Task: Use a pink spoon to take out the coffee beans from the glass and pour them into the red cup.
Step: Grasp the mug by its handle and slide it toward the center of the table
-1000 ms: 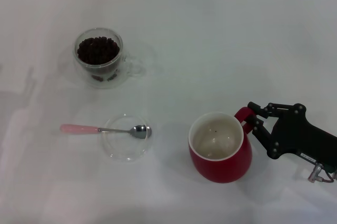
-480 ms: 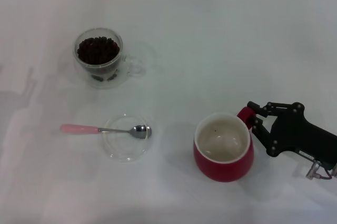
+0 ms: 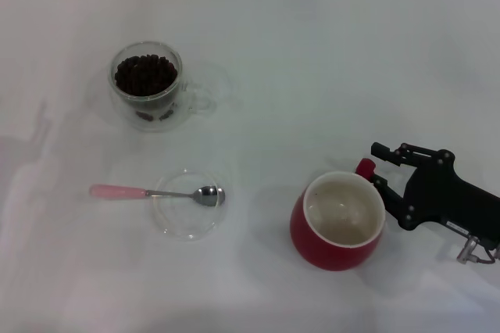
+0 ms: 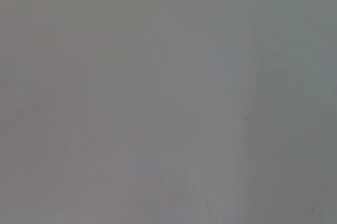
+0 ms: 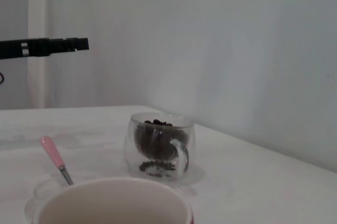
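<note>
The red cup (image 3: 332, 248), white inside and empty, stands at the front right. My right gripper (image 3: 377, 171) is letting go of its red handle (image 3: 364, 166). The cup's rim fills the near edge of the right wrist view (image 5: 110, 203). The glass (image 3: 146, 91) full of coffee beans (image 3: 145, 74) stands at the back left; it also shows in the right wrist view (image 5: 158, 148). The pink spoon (image 3: 117, 191) lies with its metal bowl on a clear glass saucer (image 3: 187, 223) and its handle pointing left. The left gripper is out of the head view.
The table is white. The saucer sits between the glass and the red cup, left of the cup. The black left gripper shows off beyond the table in the right wrist view. The left wrist view shows only plain grey.
My right gripper has drawn the red cup a little to the right and turned it. The glass, spoon and saucer have not moved.
</note>
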`<move>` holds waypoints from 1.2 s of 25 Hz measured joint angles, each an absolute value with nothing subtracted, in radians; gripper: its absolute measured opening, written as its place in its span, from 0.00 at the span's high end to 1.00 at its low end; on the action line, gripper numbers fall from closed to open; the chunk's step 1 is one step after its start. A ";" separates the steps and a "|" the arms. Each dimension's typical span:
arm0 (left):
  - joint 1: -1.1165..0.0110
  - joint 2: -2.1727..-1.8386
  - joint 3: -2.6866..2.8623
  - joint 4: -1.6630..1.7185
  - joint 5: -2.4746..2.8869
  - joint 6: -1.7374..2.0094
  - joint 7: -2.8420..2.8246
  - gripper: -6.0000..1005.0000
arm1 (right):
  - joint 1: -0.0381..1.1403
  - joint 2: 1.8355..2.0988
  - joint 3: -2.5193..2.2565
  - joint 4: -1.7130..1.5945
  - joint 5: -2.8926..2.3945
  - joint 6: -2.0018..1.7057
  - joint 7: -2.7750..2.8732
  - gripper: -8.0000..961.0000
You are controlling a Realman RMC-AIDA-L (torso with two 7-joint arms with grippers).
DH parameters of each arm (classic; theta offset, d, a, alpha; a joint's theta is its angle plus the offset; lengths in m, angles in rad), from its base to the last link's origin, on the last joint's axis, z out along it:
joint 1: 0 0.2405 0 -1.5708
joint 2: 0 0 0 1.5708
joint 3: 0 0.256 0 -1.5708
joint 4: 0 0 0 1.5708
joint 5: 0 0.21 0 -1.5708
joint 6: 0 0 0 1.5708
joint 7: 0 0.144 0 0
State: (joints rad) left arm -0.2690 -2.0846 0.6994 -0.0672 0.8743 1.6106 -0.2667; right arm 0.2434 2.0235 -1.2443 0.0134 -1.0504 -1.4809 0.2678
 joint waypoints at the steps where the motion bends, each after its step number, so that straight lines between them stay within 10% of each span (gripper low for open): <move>1: -0.269 -2.085 0.699 -0.067 0.874 1.611 -0.267 0.29 | 0.242 2.022 -1.244 0.013 -1.050 -1.478 0.268 0.64; 21: -0.267 -2.080 0.699 -0.058 0.846 1.607 -0.264 0.29 | 0.212 2.011 -1.236 0.012 -1.044 -1.423 0.267 0.48; 30: -0.266 -2.080 0.699 -0.057 0.845 1.610 -0.261 0.29 | 0.185 2.002 -1.242 0.011 -1.047 -1.486 0.267 0.24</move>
